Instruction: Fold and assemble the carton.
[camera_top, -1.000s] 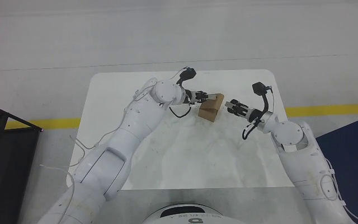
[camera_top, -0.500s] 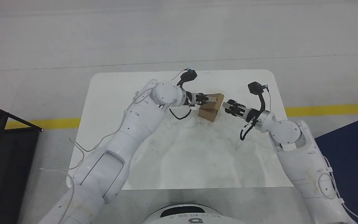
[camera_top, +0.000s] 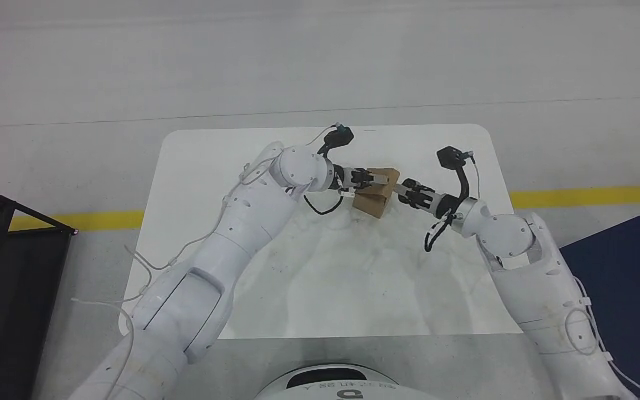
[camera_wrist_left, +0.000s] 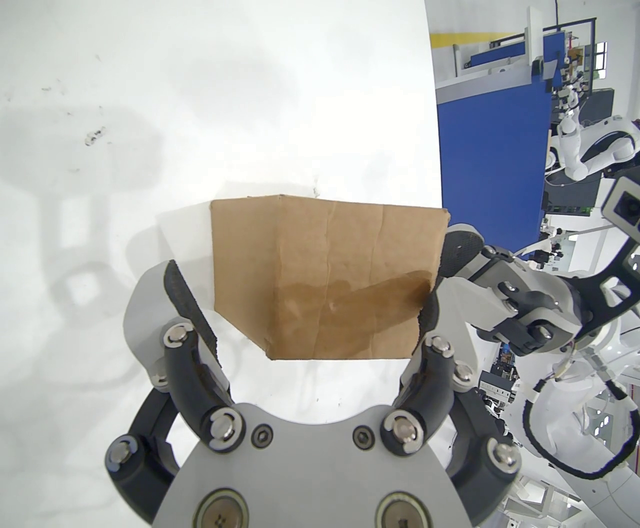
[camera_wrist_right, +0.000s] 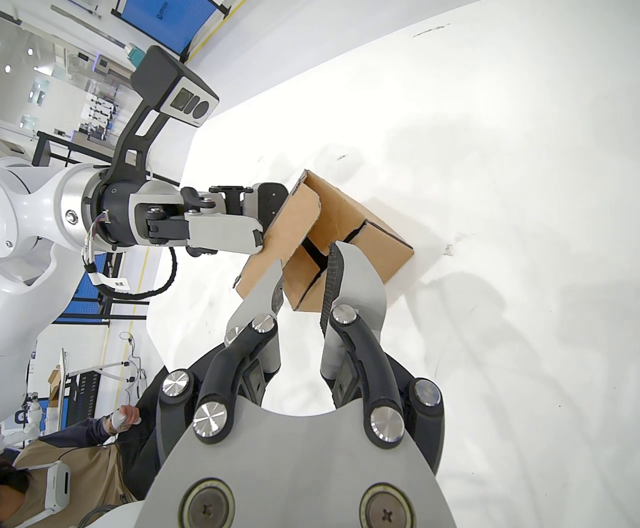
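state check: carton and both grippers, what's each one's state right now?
carton: partly folded, end flaps open, resting on the table.
left gripper: open, fingers spread either side of a carton panel.
right gripper: partly closed, fingers straddling a flap edge at the open end.

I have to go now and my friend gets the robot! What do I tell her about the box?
Left gripper: open, up against the raised flap of the carton.
Right gripper: partly closed, astride the carton's near edge, not clearly gripping.
The carton sits on the far half of the table, between both grippers.
Done: it is opened up into a box shape.
Left: the end flaps gape with dark gaps. They likely need folding in, then the raised flap closing.
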